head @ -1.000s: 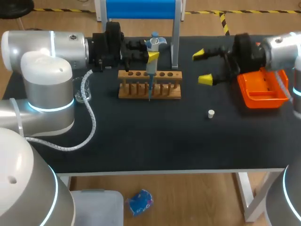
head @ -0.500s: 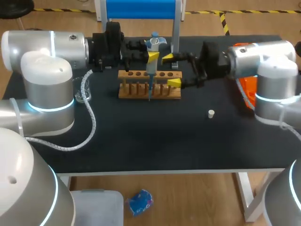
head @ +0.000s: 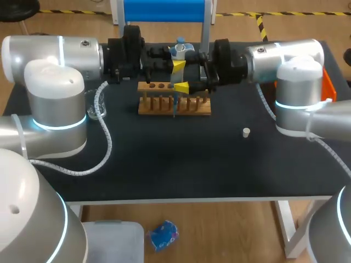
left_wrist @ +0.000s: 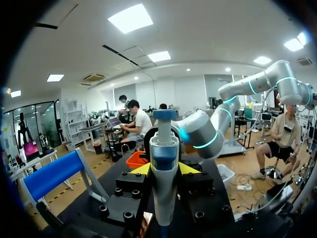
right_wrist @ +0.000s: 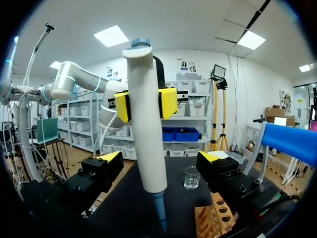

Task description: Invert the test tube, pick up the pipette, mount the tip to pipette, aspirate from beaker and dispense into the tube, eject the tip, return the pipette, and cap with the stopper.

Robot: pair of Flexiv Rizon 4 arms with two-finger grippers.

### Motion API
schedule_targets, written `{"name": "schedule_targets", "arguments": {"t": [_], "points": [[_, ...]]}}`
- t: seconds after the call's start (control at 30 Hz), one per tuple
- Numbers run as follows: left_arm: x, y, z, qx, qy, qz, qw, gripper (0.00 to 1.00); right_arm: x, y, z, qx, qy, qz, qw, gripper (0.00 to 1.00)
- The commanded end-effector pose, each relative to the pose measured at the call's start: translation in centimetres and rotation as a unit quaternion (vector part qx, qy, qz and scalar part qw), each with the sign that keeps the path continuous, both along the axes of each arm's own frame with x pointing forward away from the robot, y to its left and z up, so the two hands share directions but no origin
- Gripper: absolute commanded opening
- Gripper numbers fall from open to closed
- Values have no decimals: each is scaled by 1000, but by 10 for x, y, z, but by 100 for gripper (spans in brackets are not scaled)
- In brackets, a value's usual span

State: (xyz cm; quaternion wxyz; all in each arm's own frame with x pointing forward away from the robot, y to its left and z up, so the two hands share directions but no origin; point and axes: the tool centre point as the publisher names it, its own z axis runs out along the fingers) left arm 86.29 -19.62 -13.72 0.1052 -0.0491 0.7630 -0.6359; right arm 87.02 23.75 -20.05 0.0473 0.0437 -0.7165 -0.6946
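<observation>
1. Right tool (right_wrist: 161, 158): had swung in from the orange tray (head: 329, 83) to the pipette (head: 179, 55). Its fingers were spread either side of the barrel, not touching it.
2. Left tool (left_wrist: 164, 168): pinched the pipette upright, tip over the wooden rack (head: 174, 105).
3. Reading: a handover or plunger press probably came next.
4. Worktop (head: 181, 164): black. The stopper (head: 246, 132) lay loose and the beaker (head: 94, 107) stood beside the left arm.

A table (head: 181, 164) with a matte black top and white legs (head: 286, 227) fills most of the head view.
</observation>
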Motion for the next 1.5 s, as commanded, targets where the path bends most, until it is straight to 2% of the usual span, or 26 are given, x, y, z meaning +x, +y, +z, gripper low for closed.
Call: {"name": "schedule_targets", "arguments": {"t": [0.03,0.7,0.77,0.8,0.87,0.9,0.93,1.47,1.5], "points": [[0,-1,0,-1,0,1,1000,0,-5,5,3,3,-3,-15,1000,100],[0,-1,0,-1,0,1,1000,0,-8,3,7,25,2,-35,999,100],[0,-1,0,-1,0,1,1000,0,-8,4,8,26,1,-35,999,86],[0,-1,0,-1,0,1,1000,0,-8,4,8,27,1,-35,999,54],[0,-1,0,-1,0,1,1000,0,-8,5,8,30,0,-37,999,33],[0,-1,0,-1,0,1,1000,0,-8,4,8,31,-1,-39,999,11],[0,-1,0,-1,0,1,1000,0,-8,4,9,31,-1,-39,999,0],[0,-1,0,-1,0,1,1000,0,-7,2,9,32,-1,-40,999,0],[0,-1,0,-1,0,1,1000,9,-7,2,9,32,-1,-40,999,0]]}}
